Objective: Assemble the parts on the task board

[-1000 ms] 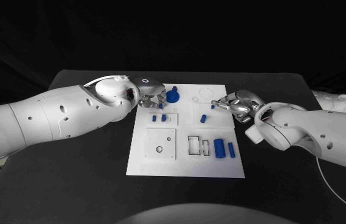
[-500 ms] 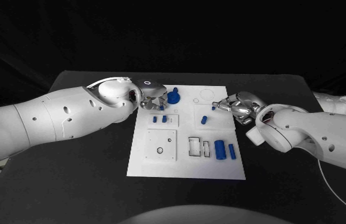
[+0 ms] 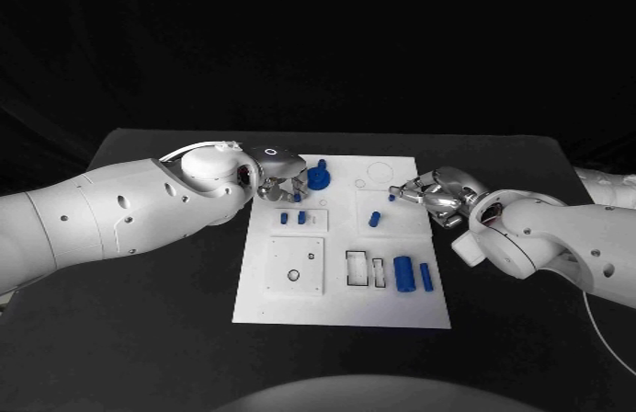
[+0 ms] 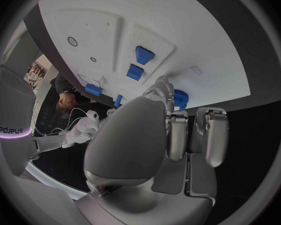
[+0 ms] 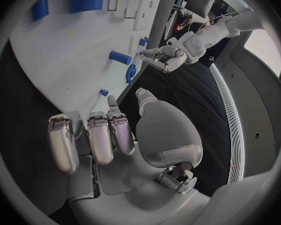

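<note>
The white task board (image 3: 342, 288) lies mid-table. A blue gear (image 3: 318, 175) stands at its far left part, and my left hand (image 3: 278, 182) is right beside it, fingertips around a small blue part; whether they grip it I cannot tell. My right hand (image 3: 434, 194) reaches over the board's far right edge with its fingers spread. One fingertip (image 5: 110, 102) sits just short of a small blue part (image 5: 103, 92), also seen on the board (image 3: 393, 197). Nothing is in that hand. A blue peg (image 3: 375, 217) lies near the middle.
Two small blue blocks (image 3: 293, 217) stand in a raised panel below the gear. Two blue cylinders (image 3: 414, 274) lie at the board's near right, beside empty rectangular slots (image 3: 360, 268). A square panel with holes (image 3: 296, 265) is at the near left.
My left hand has edged slightly right, closer to the gear. The gear and the other parts have stayed put. The right hand has barely moved.
</note>
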